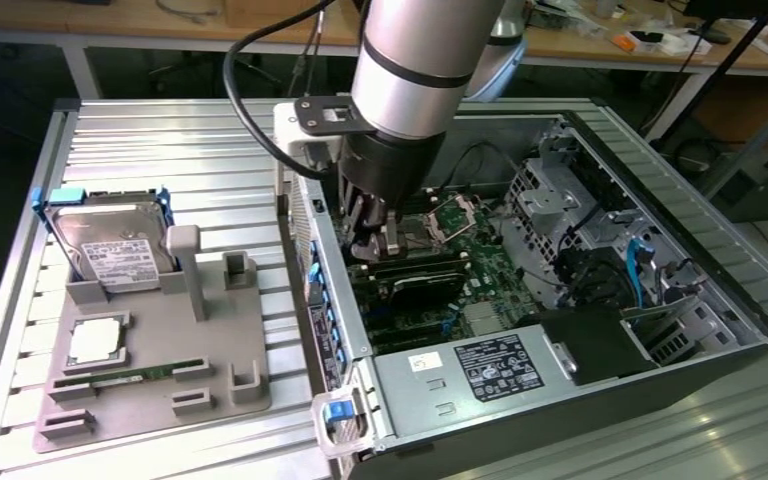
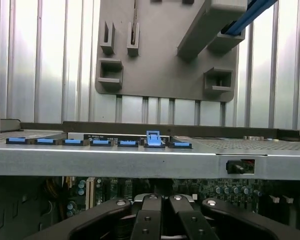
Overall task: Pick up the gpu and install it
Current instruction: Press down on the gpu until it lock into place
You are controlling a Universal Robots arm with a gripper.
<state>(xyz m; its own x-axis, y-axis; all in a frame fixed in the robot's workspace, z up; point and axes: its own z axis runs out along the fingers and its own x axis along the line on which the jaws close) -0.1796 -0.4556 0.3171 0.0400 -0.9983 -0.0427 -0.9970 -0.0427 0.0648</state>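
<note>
In the exterior view, from left to right, a grey plastic parts holder carries a silver hard drive with white label; then the open black computer case, where the black gripper reaches down over the green card with black cooler, the gpu, lying on the motherboard. The wrist view shows the fingers pressed together; whether they pinch anything I cannot tell.

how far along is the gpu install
Done, by the look of it: the pickup. The gpu is off the grey holder, where the hard drive and memory stick remain. Now: the gripper is down inside the open pc case, jaws shut, at the card over the motherboard. Left: whether it is fully seated cannot be told.
</note>
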